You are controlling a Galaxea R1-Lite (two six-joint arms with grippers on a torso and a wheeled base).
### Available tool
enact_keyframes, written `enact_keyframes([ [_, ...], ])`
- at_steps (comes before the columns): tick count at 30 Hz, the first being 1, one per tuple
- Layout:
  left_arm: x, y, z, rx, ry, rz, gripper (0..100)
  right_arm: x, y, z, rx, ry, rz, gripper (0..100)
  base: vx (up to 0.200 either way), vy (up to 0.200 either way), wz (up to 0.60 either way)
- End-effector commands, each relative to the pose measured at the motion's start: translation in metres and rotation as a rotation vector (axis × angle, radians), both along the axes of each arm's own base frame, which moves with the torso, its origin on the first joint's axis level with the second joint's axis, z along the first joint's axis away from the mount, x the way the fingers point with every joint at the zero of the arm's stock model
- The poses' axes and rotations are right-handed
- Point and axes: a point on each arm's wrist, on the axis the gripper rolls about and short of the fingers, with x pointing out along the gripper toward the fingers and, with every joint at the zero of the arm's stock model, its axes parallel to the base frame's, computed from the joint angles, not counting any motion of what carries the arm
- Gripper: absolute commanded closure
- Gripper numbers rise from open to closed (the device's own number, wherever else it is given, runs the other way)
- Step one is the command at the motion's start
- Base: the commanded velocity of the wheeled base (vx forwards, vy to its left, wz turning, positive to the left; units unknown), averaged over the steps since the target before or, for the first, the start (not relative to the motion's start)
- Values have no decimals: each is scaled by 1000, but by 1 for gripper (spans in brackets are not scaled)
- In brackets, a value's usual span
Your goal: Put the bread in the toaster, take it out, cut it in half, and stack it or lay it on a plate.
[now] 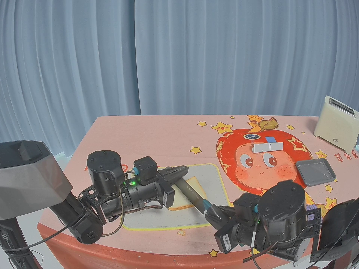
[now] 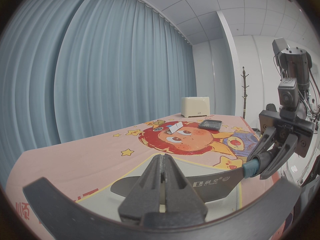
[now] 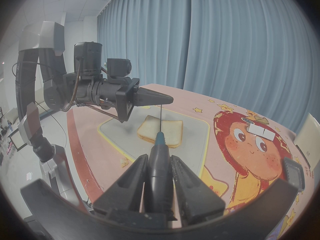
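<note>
- Count first: two grippers, one knife, one slice of bread, one toaster, one plate, one cutting mat.
- The right gripper [image 1: 210, 210] is clamped on the knife [image 1: 191, 195] by its dark handle. The blade runs out from its fingertips, standing on edge across the bread [image 3: 172, 130].
- The left gripper [image 1: 183, 170] has its fingers pressed together with nothing between them. Its tip sits right at the far end of the blade's back edge. Honestly can't tell if it's actually touching the blade or just over it.
- The bread lies flat on the cutting mat [image 1: 214, 176], directly below the left gripper's tip and just ahead of the right gripper.
- The toaster [image 1: 336, 126] is way off beyond the right gripper, at the far table corner, well apart from both grippers.
- The plate [image 1: 315, 171], grey and rectangular, lies between the toaster and the right gripper, on the right gripper's outer side.
- Other stuff: two small white cards [image 1: 266, 147] side by side on the cartoon face, out past the mat, and a crumb [image 1: 181, 232] on the tablecloth just off the mat's near edge, beside the right gripper.
- In the way: the blade and the left gripper's fingers cover the middle of the slice in the head view.
</note>
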Motion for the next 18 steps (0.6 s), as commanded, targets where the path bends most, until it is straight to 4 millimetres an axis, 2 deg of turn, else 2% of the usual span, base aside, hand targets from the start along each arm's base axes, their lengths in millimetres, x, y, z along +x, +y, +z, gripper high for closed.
enact_keyframes([
  [1,-1,-1,-1,1,1,-2,100,0,0,4,16,-8,1,100,0,0,0],
  [8,0,-1,5,-11,-17,-4,100,0,0,-4,-13,8,1,100,0,0,0],
  [18,-2,1,-4,11,15,-2,100,0,-1,5,17,-9,-2,100,0,0,0],
])
